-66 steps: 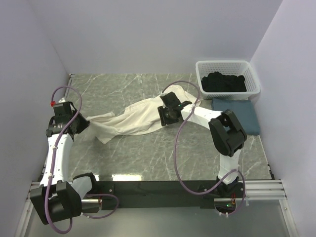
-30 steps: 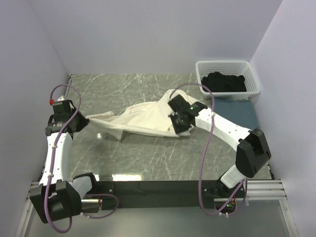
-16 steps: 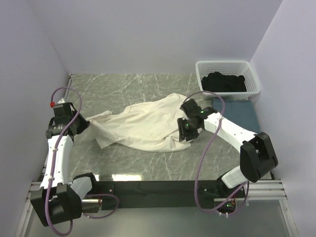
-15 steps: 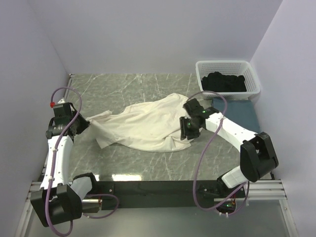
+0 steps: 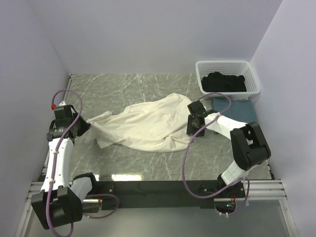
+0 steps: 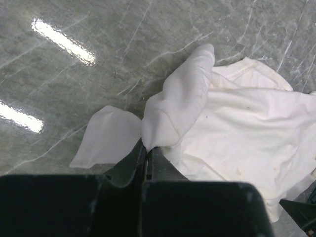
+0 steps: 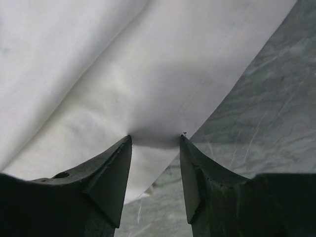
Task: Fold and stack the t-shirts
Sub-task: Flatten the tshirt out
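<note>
A cream t-shirt lies crumpled across the middle of the marble table. My left gripper is shut on its left end; in the left wrist view the jaws pinch a fold of the shirt. My right gripper sits at the shirt's right edge, open. In the right wrist view its gripper shows the fingers spread with the shirt's edge lying between and beyond the tips, not pinched. A folded dark blue t-shirt lies at the right.
A white basket with dark clothes stands at the back right, just behind the folded blue shirt. Walls close in on the left, back and right. The table's front edge runs along the black rail by the arm bases.
The right gripper dragged the shirt's right side rightward and forward, spreading the cloth, then opened and let it go. The left gripper has held its end throughout, shifting only slightly.
</note>
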